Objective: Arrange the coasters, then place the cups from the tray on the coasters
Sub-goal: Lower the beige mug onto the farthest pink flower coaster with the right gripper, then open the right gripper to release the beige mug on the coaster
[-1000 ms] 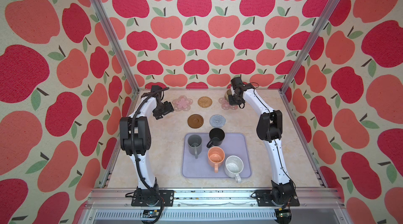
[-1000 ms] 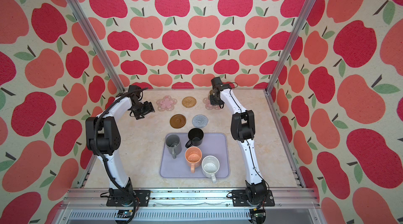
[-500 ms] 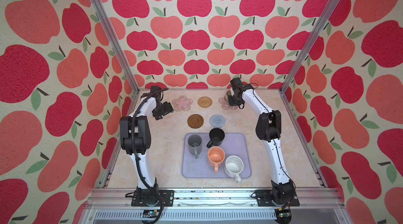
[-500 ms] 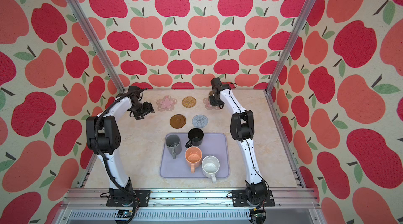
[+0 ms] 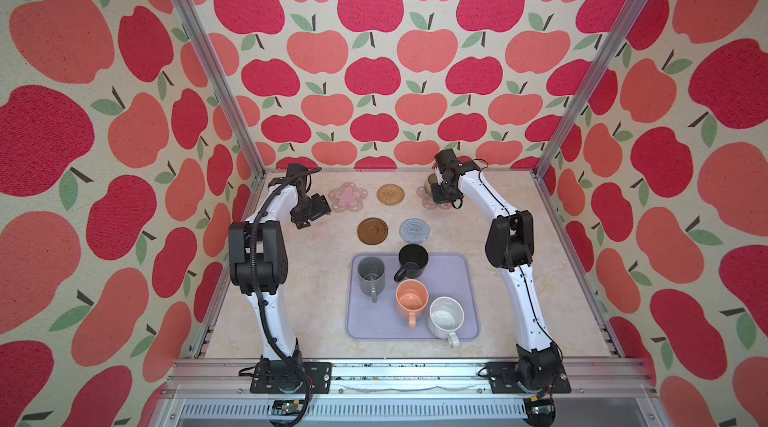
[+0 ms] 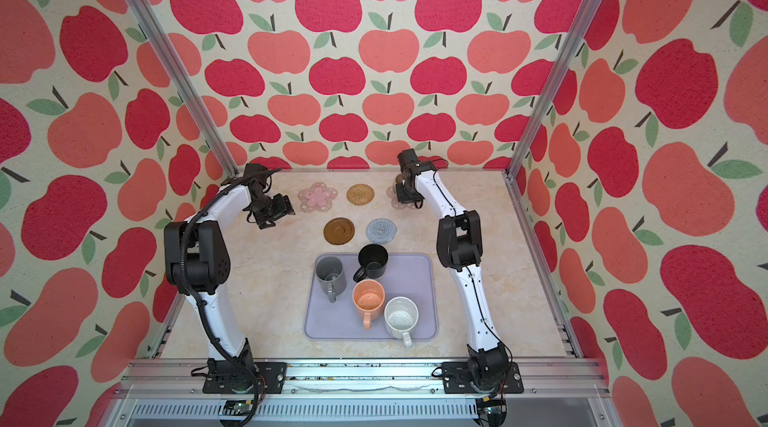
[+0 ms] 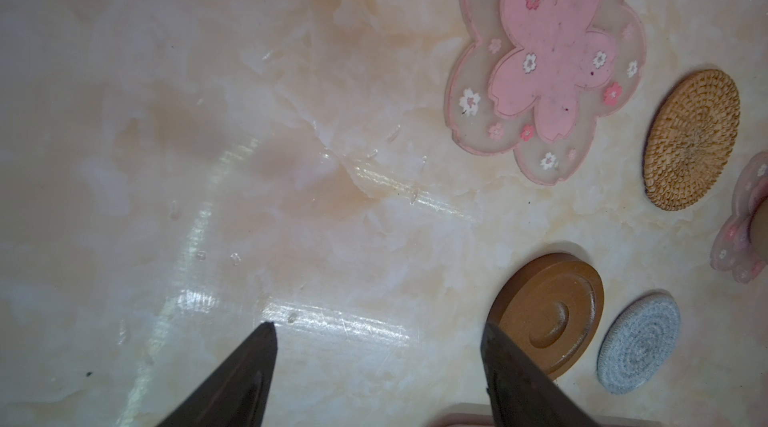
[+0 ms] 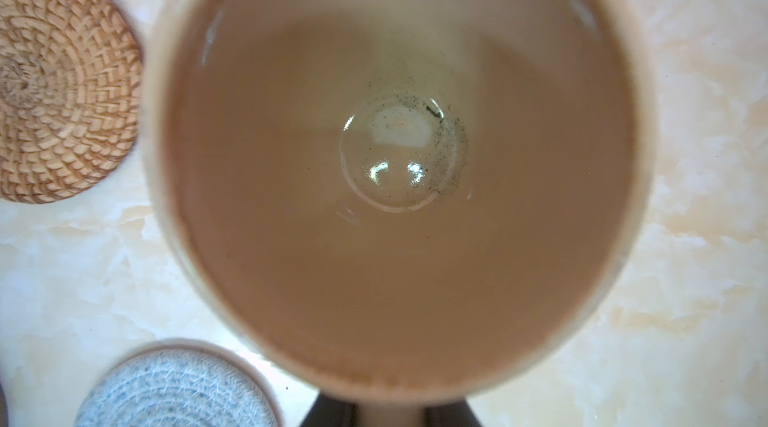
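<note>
Tray (image 5: 455, 275) mid-worktop (image 5: 316, 288), four cups (image 5: 411, 298) on it | beige cup (image 5: 429, 184) over right pink coaster (image 5: 423, 198), right pincer (image 5: 441, 195) clamped on it | left pincer (image 7: 376, 327) open, empty, above bare worktop

4 mugs (image 5: 411, 298) stand upright on the lavender tray (image 5: 451, 279), centre frame. The beige mug (image 5: 429, 183) sits on the right pink coaster (image 5: 424, 201).

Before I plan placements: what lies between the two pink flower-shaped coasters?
The tan woven rattan round coaster, apart from both, in both top views.
</note>
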